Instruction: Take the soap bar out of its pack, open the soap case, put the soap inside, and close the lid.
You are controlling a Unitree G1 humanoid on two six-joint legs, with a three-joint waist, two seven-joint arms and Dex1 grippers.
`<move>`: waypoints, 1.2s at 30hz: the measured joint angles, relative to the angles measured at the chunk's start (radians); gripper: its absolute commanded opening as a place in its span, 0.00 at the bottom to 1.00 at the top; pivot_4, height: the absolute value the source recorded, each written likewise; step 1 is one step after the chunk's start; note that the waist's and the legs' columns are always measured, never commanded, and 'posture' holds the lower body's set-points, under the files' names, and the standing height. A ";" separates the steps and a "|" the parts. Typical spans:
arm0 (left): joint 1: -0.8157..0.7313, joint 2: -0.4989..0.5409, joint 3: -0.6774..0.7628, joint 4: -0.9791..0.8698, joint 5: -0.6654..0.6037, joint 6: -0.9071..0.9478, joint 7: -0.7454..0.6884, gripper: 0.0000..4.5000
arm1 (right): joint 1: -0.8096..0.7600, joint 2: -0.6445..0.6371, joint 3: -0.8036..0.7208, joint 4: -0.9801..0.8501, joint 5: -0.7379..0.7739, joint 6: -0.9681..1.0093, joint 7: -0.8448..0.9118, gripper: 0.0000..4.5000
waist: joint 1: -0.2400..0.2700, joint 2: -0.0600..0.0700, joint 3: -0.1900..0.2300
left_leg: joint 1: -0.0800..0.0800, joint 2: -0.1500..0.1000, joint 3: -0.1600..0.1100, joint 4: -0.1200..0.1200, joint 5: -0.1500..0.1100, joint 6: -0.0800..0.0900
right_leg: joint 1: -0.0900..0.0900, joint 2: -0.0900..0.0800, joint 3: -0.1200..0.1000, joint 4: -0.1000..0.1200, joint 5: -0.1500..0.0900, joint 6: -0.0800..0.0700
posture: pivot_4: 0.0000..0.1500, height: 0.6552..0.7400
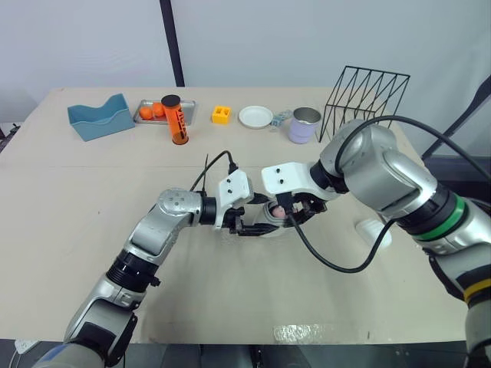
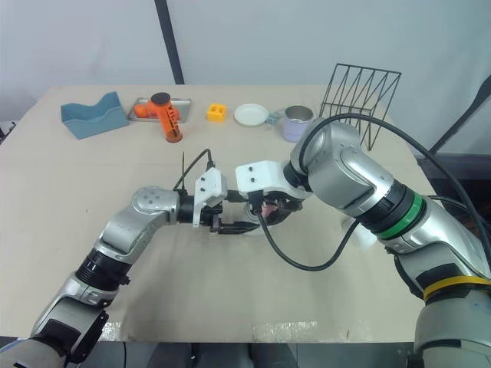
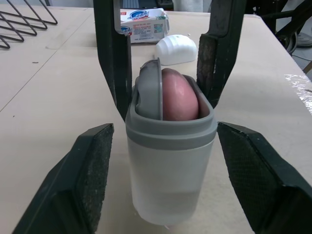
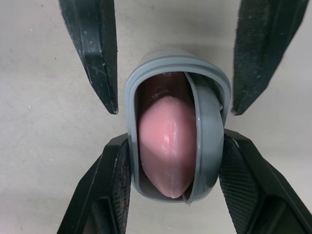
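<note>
Head view: your left gripper [image 1: 257, 228] and right gripper [image 1: 291, 215] meet at the middle of the table [image 1: 230, 307]. Left wrist view: its fingers [image 3: 92, 165] stand wide, clear of the upright soap case [image 3: 170, 170]; the pink soap [image 3: 179, 95] sits inside, the lid [image 3: 150, 90] tipped in the mouth. Right wrist view: that gripper's pads [image 4: 231, 185] seem pressed on the case's sides.
</note>
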 measured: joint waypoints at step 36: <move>-0.008 -0.012 -0.005 0.045 0.034 -0.054 -0.016 0.43 | -0.017 0.012 -0.002 -0.018 0.002 0.033 -0.007 0.46 | 0.000 0.000 0.000 | 0.000 -0.001 -0.002 0.000 0.000 0.000 | 0.001 -0.001 -0.002 0.000 0.000 0.000 | 1.00 0.97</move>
